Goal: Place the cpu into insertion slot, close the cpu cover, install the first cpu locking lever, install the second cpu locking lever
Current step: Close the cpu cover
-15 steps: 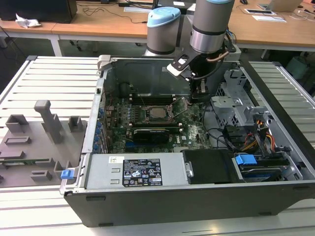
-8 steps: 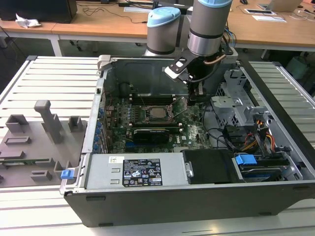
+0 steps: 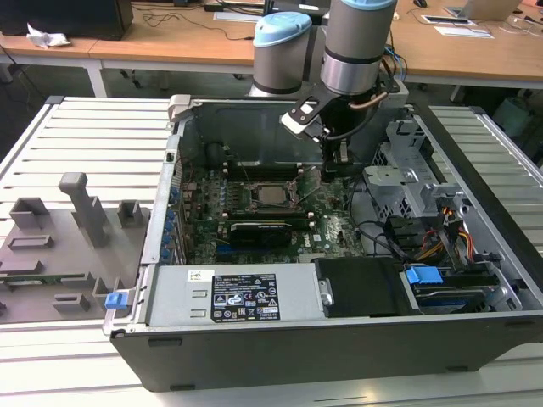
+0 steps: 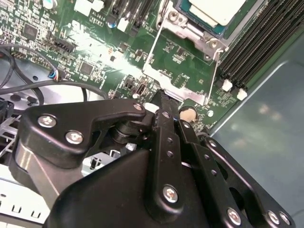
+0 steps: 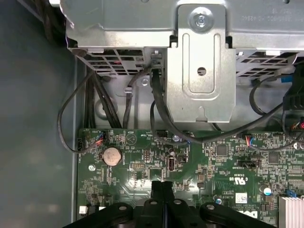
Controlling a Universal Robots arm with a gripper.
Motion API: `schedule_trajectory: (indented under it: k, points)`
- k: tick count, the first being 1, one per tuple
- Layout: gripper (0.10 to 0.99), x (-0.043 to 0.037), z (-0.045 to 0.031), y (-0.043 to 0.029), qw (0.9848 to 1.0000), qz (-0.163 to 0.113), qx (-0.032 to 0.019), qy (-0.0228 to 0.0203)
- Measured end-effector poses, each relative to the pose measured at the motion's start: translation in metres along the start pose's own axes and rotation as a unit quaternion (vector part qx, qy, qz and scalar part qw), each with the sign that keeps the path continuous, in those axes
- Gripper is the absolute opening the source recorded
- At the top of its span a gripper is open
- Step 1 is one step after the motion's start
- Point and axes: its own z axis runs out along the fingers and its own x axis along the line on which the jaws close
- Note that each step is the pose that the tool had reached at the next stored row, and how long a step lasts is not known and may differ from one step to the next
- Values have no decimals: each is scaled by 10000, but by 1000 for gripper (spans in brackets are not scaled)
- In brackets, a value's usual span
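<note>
You had the arm reaching down into the open computer case (image 3: 170, 254) that stood on the slatted white surface (image 3: 85, 127), with the hand (image 3: 333, 165) low over the green circuit board (image 5: 228, 161), on the exterior view's right of the socket. In both wrist views the hand's (image 5: 161, 184) black fingers (image 4: 166, 123) were drawn tight together, and nothing showed between them. The cpu (image 3: 273, 195) lay flat in the insertion slot (image 3: 252, 197), pale metal top upward, near the hand but apart from it. In the second wrist view the cpu (image 4: 216, 9) sat inside the silvery cpu cover (image 4: 186, 28); you could not tell from the pictures whether that frame was pressed fully down. A thin wire locking lever (image 4: 153, 47) ran from the socket toward the hand's tip, which stood just beside its cross bar; contact could not be made out. A coin battery (image 5: 112, 155) sat on the board near the fingertips.
</note>
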Motion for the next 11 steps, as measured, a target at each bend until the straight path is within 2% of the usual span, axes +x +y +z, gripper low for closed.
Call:
schedule_trajectory:
  k: [8, 11]
  points:
    - [110, 1, -4, -96, 10000, 1, 0, 3]
    - [110, 1, -4, -109, 10000, 1, 0, 3]
